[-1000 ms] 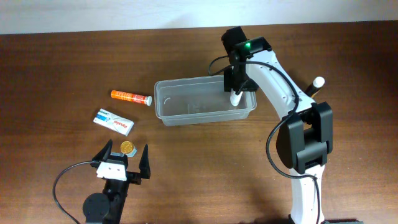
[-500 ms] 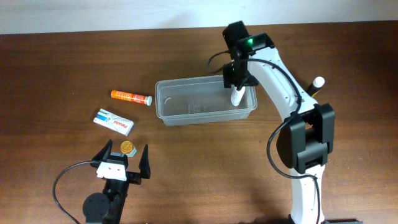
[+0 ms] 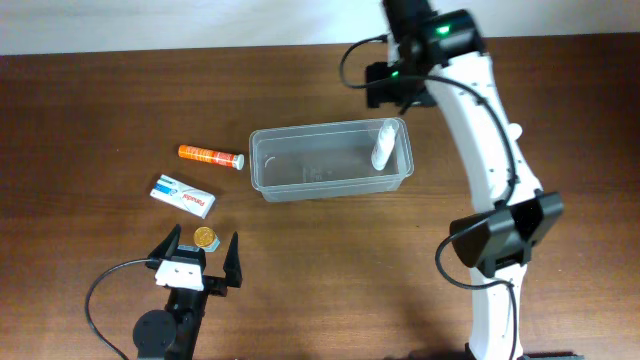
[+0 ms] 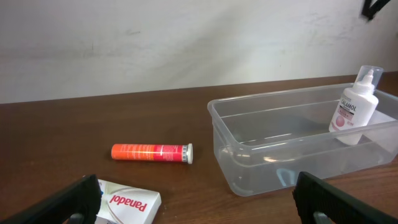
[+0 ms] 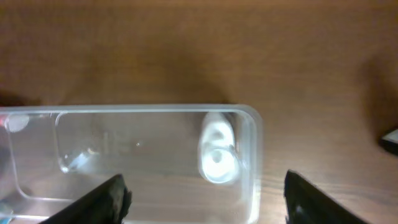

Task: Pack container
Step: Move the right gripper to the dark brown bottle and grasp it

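- The container [image 3: 330, 160] is sitting mid-counter [image 3: 100, 100], its long side running left to right.
- A white bottle [image 4: 353, 107] is standing inside it, just beside the right end wall.
- The right hand [image 5: 205, 196] is hovering above that end, fingers spread, gripping nothing.
- The left hand [image 3: 203, 248] is waiting released at the near side; from overhead a small gold disc [image 3: 204, 236] is showing between its fingertips.
- An orange tube [image 3: 210, 155] and a Panadol box [image 3: 183, 195] are lying left of the container.

The inside of the clear plastic rectangular tub [image 3: 320, 189] is left open from above, except at its right end, where a white squeeze bottle [image 3: 383, 147] is stood against the wall. The approach to its left wall is narrowed by an orange cylindrical tube [image 3: 210, 155] laid just beside it on the worktop [image 3: 100, 100].
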You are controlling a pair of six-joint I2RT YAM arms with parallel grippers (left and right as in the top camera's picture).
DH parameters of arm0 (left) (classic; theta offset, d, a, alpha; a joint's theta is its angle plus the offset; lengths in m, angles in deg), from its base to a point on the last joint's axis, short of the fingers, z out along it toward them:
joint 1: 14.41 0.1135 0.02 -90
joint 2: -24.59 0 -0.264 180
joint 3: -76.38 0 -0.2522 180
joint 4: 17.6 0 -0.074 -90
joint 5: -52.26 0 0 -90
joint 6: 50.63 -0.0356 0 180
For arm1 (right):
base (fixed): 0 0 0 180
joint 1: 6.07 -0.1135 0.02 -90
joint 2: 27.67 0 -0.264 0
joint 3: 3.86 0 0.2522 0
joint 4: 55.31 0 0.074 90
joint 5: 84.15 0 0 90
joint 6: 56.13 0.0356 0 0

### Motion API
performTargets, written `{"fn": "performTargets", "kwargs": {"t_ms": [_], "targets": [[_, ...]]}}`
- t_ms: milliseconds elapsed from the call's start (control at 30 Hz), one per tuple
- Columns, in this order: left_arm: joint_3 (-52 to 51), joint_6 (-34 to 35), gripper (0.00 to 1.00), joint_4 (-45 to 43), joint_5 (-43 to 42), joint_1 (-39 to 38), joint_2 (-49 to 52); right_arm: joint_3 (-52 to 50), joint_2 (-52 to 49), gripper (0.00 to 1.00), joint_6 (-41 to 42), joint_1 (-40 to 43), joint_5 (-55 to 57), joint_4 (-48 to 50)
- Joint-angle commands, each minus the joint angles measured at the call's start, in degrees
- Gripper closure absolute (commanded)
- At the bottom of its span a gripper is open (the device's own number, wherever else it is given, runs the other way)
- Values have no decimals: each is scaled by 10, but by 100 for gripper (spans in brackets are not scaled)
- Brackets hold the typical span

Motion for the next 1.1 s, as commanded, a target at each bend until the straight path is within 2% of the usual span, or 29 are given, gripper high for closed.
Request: {"fn": "performTargets", "kwargs": {"t_ms": [0,167,500,733,833,1067], "targets": [[-4,-11,0,-1,-4,3,-5,57,9,22,2,63,1,-44],[-4,-11,1,-1,-4,3,-5,47,9,20,23,176,1,-107],[-4,-11,1,-1,-4,3,-5,-42,9,16,26,295,-1,-92],[-4,-11,1,-1,-4,3,-5,-147,9,16,15,317,-2,-40],[-4,-11,1,-1,-4,3,-5,-187,9,11,15,316,-3,-2],[-4,-11,1,-1,-4,3,-5,-234,9,10,12,316,-8,64]]}}
